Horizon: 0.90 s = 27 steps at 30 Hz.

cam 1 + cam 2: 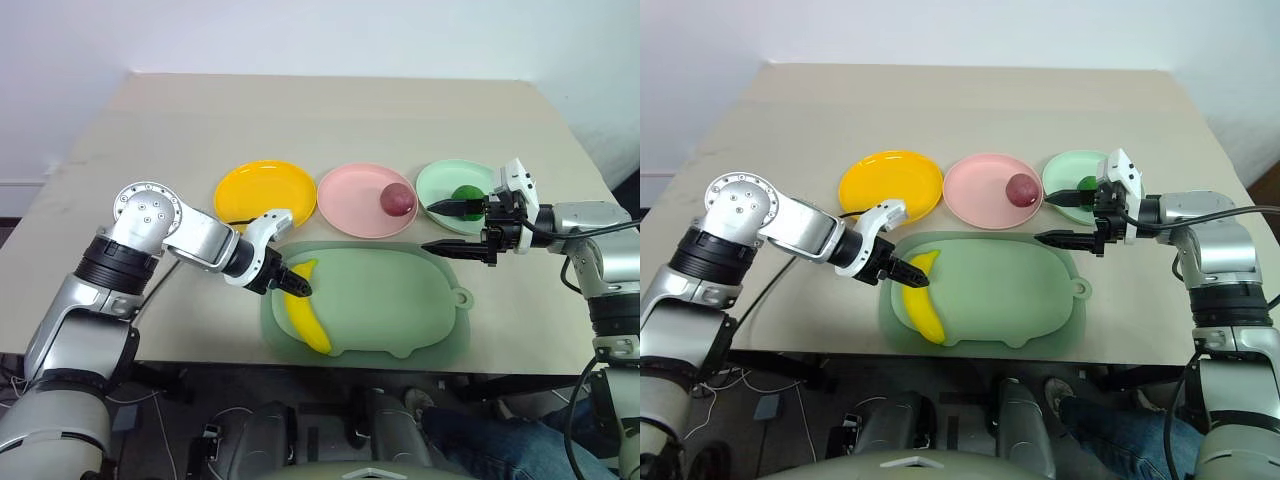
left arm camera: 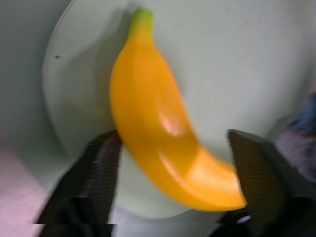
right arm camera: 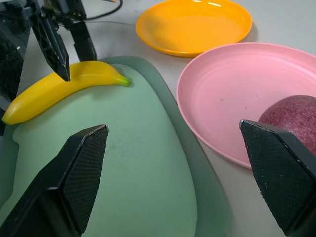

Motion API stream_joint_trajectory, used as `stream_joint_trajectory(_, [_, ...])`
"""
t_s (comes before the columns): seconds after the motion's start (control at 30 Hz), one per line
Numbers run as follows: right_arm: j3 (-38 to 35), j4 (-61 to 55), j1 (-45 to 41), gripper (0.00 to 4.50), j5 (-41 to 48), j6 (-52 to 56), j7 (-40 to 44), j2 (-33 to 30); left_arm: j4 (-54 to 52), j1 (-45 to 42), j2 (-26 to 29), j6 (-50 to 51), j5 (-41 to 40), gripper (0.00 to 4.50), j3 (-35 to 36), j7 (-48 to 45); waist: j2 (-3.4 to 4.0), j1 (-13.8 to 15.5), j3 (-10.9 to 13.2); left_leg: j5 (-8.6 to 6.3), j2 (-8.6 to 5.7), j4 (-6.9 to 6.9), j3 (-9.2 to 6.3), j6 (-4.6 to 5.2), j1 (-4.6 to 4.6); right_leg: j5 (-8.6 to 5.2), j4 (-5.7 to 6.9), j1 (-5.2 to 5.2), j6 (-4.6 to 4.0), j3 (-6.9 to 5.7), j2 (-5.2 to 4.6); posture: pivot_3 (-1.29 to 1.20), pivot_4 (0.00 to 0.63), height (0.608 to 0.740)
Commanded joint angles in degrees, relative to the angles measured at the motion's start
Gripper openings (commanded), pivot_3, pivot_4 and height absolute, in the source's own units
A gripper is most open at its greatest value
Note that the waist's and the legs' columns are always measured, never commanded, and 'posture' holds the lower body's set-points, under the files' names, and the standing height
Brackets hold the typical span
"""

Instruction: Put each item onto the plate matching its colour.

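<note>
Spanning a beige table (image 1: 300, 120), white wall (image 1: 300, 30) behind it

Both arms wear brushed-silver shells with black ribbed joint collars. A round silver cap ringed with small screws sits at the left of the frame. The left gripper (image 1: 290, 281) and right gripper (image 1: 447, 229) have white wrist housings, black cross-hatched fingers (image 3: 81, 170) and thin black cables.

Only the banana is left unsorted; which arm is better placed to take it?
Left. Its gripper straddles the banana on the mat, near the yellow plate; the right gripper hovers open by the green plate.
</note>
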Motion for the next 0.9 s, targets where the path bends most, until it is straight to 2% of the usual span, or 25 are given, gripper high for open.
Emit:
stream_joint_trajectory(0.03, [-1.5,-0.3,-1.5,4.50,0.4,-0.6,-0.1,-0.3,-3.5,1.2,1.2,0.9,1.9,2.08,-2.2,-1.7,0.00,0.0,0.0,0.00,0.00,0.00,0.00,-0.01,0.00,0.00,0.00,0.00,0.00,0.00,0.01,0.00,0.150,0.740])
stream_joint_trajectory(0.1, [-1.4,-0.3,-1.5,4.50,0.3,-0.9,-0.1,-0.2,-3.5,1.8,0.8,0.9,2.8,1.61,-1.5,-1.8,0.00,0.0,0.0,0.00,0.01,-0.01,0.02,-0.01,-0.01,0.00,-0.01,-0.03,0.00,0.02,0.01,0.00,0.150,0.740])
stream_joint_trajectory(0.13, [-1.4,-0.4,-1.4,4.50,0.3,-0.9,-0.1,-0.1,-5.0,1.8,1.4,0.9,3.8,1.58,-2.1,-2.9,0.00,0.0,0.0,0.00,0.01,-0.01,0.03,-0.01,0.00,0.00,-0.01,-0.02,0.00,0.02,0.01,0.00,0.150,0.740])
stream_joint_trajectory(0.17, [-1.4,-0.4,-1.5,4.50,0.3,-0.9,-0.2,0.0,-6.5,1.6,1.9,0.9,4.8,1.58,-2.7,-3.9,0.00,0.0,0.0,0.00,0.01,-0.01,0.03,-0.01,0.00,0.00,-0.01,-0.02,0.00,0.03,0.01,0.00,0.150,0.740])
stream_joint_trajectory(0.27, [-1.1,-0.4,-1.5,4.50,0.3,-0.8,-0.1,0.0,-5.3,1.8,-0.5,0.8,4.8,1.58,1.7,-4.0,0.00,0.0,0.0,0.00,0.00,-0.02,0.05,-0.01,0.00,-0.01,-0.01,-0.03,0.00,0.04,0.02,0.00,0.150,0.740])
stream_joint_trajectory(0.37, [-1.1,0.0,-1.8,4.50,0.1,-0.8,-0.2,0.2,-7.0,1.0,-0.6,0.1,10.4,1.58,3.5,-6.4,-0.01,0.1,0.0,0.00,0.00,-0.01,0.05,-0.01,-0.02,-0.01,-0.01,-0.03,0.00,0.04,0.02,0.00,0.150,0.740])
stream_joint_trajectory(0.43, [-1.0,0.1,-1.8,4.50,-0.1,-1.1,-0.1,0.2,-3.4,0.6,-1.3,0.6,9.7,1.58,5.8,-7.7,-0.01,0.1,0.0,0.00,-0.02,0.00,0.06,-0.01,-0.03,0.00,-0.01,-0.03,0.01,0.04,0.01,0.00,0.150,0.740])
stream_joint_trajectory(0.53, [-1.1,0.6,-2.1,4.50,-0.2,-1.0,-0.1,0.1,-6.2,-0.6,-0.3,-0.2,15.2,1.58,6.8,-11.5,-0.02,0.0,0.0,0.00,-0.01,0.00,0.09,0.00,-0.05,0.00,-0.01,-0.06,0.01,0.03,0.02,0.00,0.150,0.740])
stream_joint_trajectory(0.67, [-1.0,1.5,-2.5,4.50,-0.5,-1.3,-0.1,0.4,-7.7,-3.0,1.2,-8.9,24.3,1.58,9.6,-19.9,-0.04,0.1,0.0,0.00,-0.02,0.00,0.21,0.00,-0.11,0.00,-0.02,-0.13,0.01,0.03,0.02,0.00,0.150,0.740])
stream_joint_trajectory(0.9, [-0.5,2.4,-3.2,4.50,-1.0,-1.6,-0.1,1.1,-8.5,-1.9,-3.2,-13.4,28.7,1.58,16.6,-24.8,-0.04,0.0,0.0,0.00,-0.01,0.00,0.22,0.00,-0.11,0.00,-0.04,-0.13,0.01,0.03,0.02,0.00,0.150,0.740])
